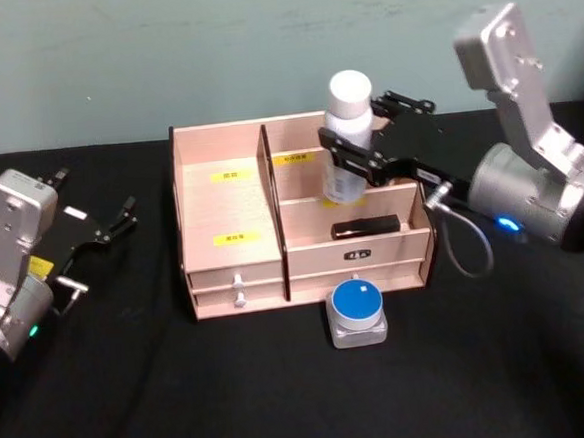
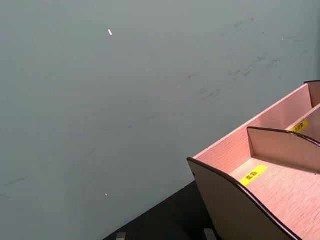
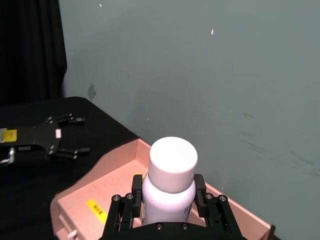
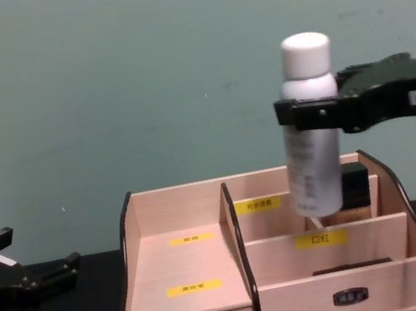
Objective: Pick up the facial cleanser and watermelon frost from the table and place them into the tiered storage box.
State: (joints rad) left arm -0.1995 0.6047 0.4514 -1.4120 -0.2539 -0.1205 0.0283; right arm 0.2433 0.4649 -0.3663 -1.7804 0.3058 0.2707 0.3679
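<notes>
My right gripper [image 1: 353,161] is shut on a white bottle [image 1: 349,125] with a white cap, which I take for the facial cleanser. It holds the bottle [image 4: 312,130] upright, its base still above the right compartments of the tiered storage box [image 1: 225,199]. In the right wrist view the fingers [image 3: 136,196] press the bottle [image 3: 170,170] just below the cap. A squarish clear jar with a round blue lid [image 1: 358,313], possibly the watermelon frost, stands on the black table in front of the box. My left gripper [image 1: 95,198] rests open at the table's left.
A flat black item [image 1: 365,227] lies in the box's middle right tier, and a black block [image 4: 354,183] stands in the back compartment behind the bottle. The box's left compartments [image 2: 280,190] are bare. A grey-green wall rises close behind.
</notes>
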